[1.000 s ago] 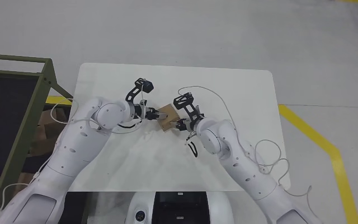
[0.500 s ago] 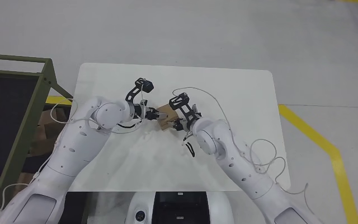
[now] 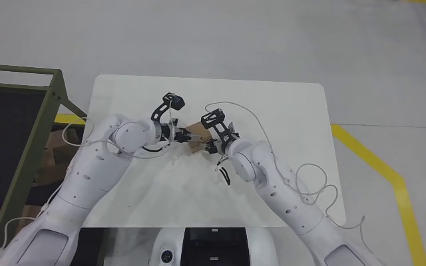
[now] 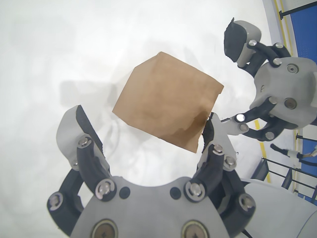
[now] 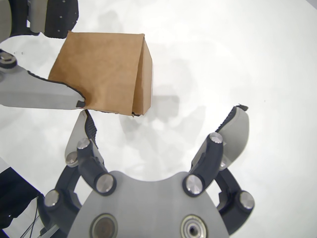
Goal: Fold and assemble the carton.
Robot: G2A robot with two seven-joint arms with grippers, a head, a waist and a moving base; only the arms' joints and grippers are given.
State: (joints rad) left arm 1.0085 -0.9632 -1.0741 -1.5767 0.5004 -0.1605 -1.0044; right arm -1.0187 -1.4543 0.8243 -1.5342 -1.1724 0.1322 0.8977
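Across the middle of the scene a white counter (image 3: pixel 279 100) is seen. Over its centre the left arm (image 3: pixel 100 166) is stretched from the near left and the right arm (image 3: pixel 279 186) from the near right. Beyond the counter's left edge a green frame (image 3: pixel 58 86) is placed, and a yellow line (image 3: pixel 383 169) is painted on the floor to the right.

Just left of the counter's centre, between the two arms, the brown carton (image 4: pixel 168 105) is found, already folded up into a small box with its side walls closed. Whether it lies flat on the counter cannot be told.

Left of the carton the left gripper (image 4: pixel 145 115) is held with its fingers (image 4: pixel 218 144) spread wide to either side of the box; one fingertip is laid against a lower corner of the carton, the other is kept apart from it. Just to the carton's right the right gripper (image 5: pixel 161 110) is held, its fingers (image 5: pixel 235 125) released wide and nothing gripped between them. One of them is placed just beside the same corner.

A thin cable (image 3: pixel 246 110) is looped above the counter beyond the right arm.
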